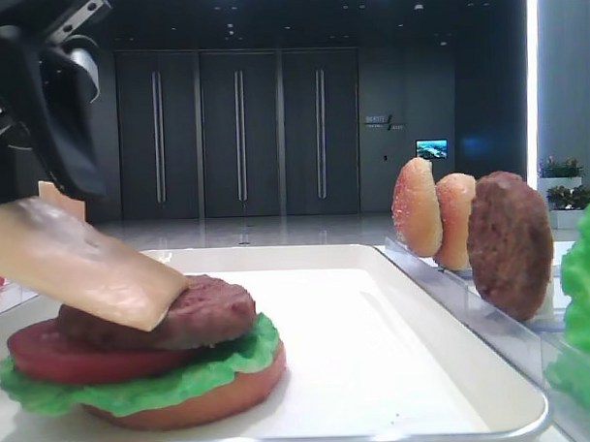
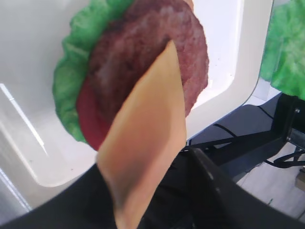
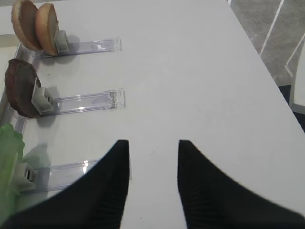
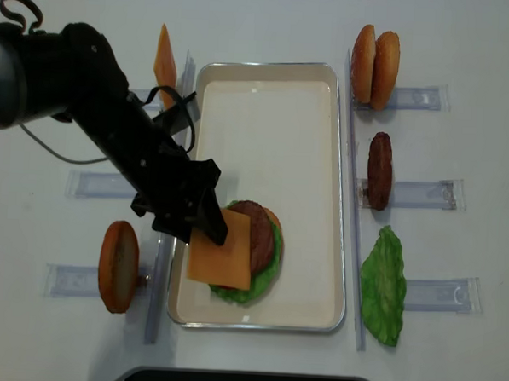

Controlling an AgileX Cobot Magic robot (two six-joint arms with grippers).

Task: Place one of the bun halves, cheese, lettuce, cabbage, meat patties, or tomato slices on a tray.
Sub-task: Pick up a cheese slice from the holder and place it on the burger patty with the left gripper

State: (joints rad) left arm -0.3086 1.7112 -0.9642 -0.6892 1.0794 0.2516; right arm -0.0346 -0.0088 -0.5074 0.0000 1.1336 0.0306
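Over on the left, a single bun half point(image 4: 119, 265) stands upright in its clear holder point(image 4: 72, 280), outside the tray and to the left of the left gripper point(image 4: 203, 224). That gripper's fingers are clamped on one edge of the cheese slice point(image 4: 221, 249), which slopes down ahead of them so its far corner rests on the meat patty point(image 1: 187, 310). Under the patty, beyond the fingertips, sit a tomato slice point(image 1: 62, 357), lettuce point(image 1: 145, 381) and a bun base point(image 1: 199, 401), all stacked on the white tray point(image 4: 309, 202). To the right, the right gripper point(image 3: 153, 160) hovers over bare table point(image 3: 190, 71), fingers parted and holding nothing; two bun halves point(image 3: 35, 26), a patty point(image 3: 20, 88) and a lettuce leaf point(image 3: 9, 162) stand in holders off to its left.
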